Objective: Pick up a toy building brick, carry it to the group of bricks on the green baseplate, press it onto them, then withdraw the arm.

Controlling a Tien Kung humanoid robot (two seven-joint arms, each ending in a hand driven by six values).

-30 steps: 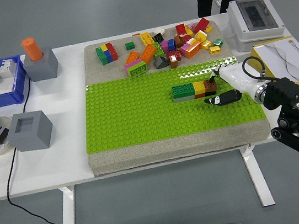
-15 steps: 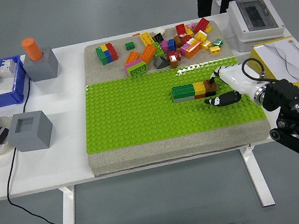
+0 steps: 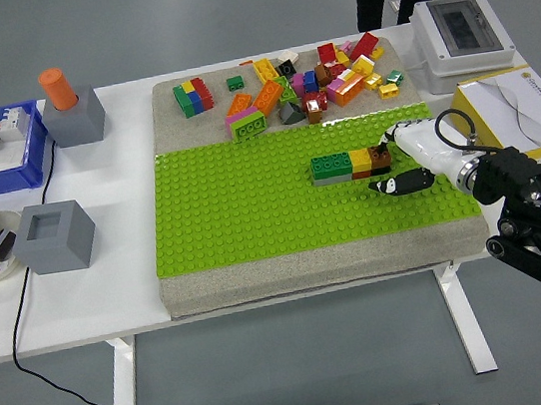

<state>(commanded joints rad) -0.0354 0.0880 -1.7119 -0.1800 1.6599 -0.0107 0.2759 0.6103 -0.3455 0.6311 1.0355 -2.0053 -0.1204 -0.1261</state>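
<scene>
While you look down over the white bench (image 3: 112,295), take the green baseplate (image 3: 252,215) as your landmark: it covers the near part of a grey slab (image 3: 311,275) that fills the middle of the bench. Behind the baseplate, on the bare back strip of that slab, lies the loose pile of bricks (image 3: 319,80), with a small stacked block of red, blue and green ones (image 3: 192,97) off to its left end. Left of the baseplate you have a grey box (image 3: 52,237), a second grey box carrying an orange cylinder (image 3: 59,87), and a blue bin (image 3: 3,151) at the bench's far left. Right of it sit a white electrical enclosure (image 3: 462,32) and a white carton (image 3: 515,113).

On the baseplate, toward its right side, stands the row of joined bricks (image 3: 351,163) (green, yellow, then a dark brown one at the right end). Your right robot hand (image 3: 407,158) reaches in from the right over the baseplate, one fingertip (image 3: 384,139) touching the brown end of the row, thumb spread apart below, grasping nothing.
</scene>
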